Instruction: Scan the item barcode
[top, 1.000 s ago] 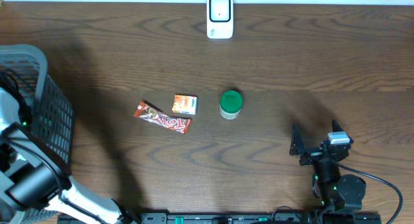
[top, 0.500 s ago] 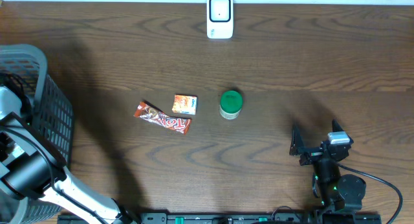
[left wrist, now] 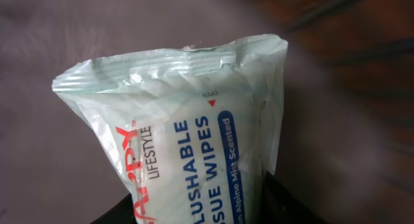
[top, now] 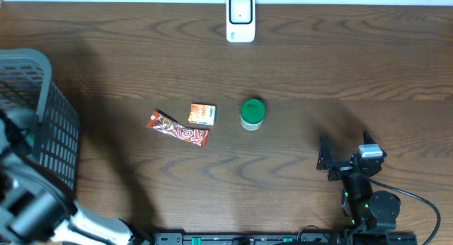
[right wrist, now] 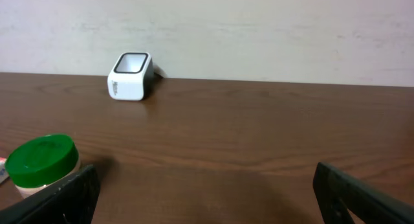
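Note:
A pale green pack of flushable wipes (left wrist: 187,120) fills the left wrist view, sealed end up. My left gripper (left wrist: 200,212) is shut on its lower part, with a dark finger (left wrist: 284,201) pressed against each side. Its barcode does not show. In the overhead view the left arm (top: 32,206) is blurred beside the grey basket (top: 53,124). The white scanner (top: 241,18) stands at the table's far edge and also shows in the right wrist view as the scanner (right wrist: 130,76). My right gripper (top: 347,154) rests open and empty near the front right.
A green-lidded jar (top: 252,113), a small orange box (top: 202,114) and a red candy bar (top: 178,129) lie mid-table. The jar (right wrist: 44,160) sits just left of my right gripper's left finger. A pale wall runs behind the scanner.
The left arm has shifted toward the near edge beside the basket and is blurred by motion. The right arm and the table items have not moved.

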Robot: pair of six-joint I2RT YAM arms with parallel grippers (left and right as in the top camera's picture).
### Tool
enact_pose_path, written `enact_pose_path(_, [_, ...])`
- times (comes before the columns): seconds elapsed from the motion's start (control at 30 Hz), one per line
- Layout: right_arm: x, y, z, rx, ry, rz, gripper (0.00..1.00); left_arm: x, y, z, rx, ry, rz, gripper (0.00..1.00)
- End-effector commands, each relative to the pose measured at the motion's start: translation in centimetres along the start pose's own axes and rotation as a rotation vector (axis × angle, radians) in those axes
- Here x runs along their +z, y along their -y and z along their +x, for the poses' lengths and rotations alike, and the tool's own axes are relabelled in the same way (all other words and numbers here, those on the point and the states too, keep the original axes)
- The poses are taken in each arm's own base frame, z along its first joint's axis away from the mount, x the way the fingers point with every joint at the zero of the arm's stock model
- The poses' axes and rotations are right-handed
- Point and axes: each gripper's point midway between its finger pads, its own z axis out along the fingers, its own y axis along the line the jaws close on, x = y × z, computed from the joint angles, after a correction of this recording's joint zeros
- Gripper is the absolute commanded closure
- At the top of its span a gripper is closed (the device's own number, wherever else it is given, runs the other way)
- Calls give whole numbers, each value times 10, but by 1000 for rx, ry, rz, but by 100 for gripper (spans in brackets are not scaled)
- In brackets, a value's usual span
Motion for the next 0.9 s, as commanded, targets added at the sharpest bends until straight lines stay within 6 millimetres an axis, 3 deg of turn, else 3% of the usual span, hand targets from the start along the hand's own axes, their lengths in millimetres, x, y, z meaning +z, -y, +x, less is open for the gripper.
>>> enact_pose_path(0.0, [0,0,1,14,-2,1,1,-83,22,-11,20,-92,256,56])
enact_pose_path(0.1, [0,0,1,14,-2,1,1,-136,24,-10,38,-152,412,56])
enact_pose_path(0.13, [0,0,1,14,-2,1,1,-170,22,-3,66,-204,514,56])
enact_pose_path(0.17, [0,0,1,14,-2,1,1,-189,21,4,94,-245,573,56])
enact_pose_path(0.3, [0,0,1,14,-2,1,1,-276,2,55,287,-459,830,56])
enact_pose_path(0.47, [0,0,1,14,-2,1,1,-348,-41,120,523,-603,1004,56])
enact_pose_path(0.57, [0,0,1,14,-2,1,1,-374,-70,164,685,-699,1043,56])
enact_pose_path(0.63, [0,0,1,14,-2,1,1,-380,-86,189,788,-732,1046,56])
enact_pose_path(0.87, [0,0,1,14,-2,1,1,-363,-164,306,1196,-800,893,56])
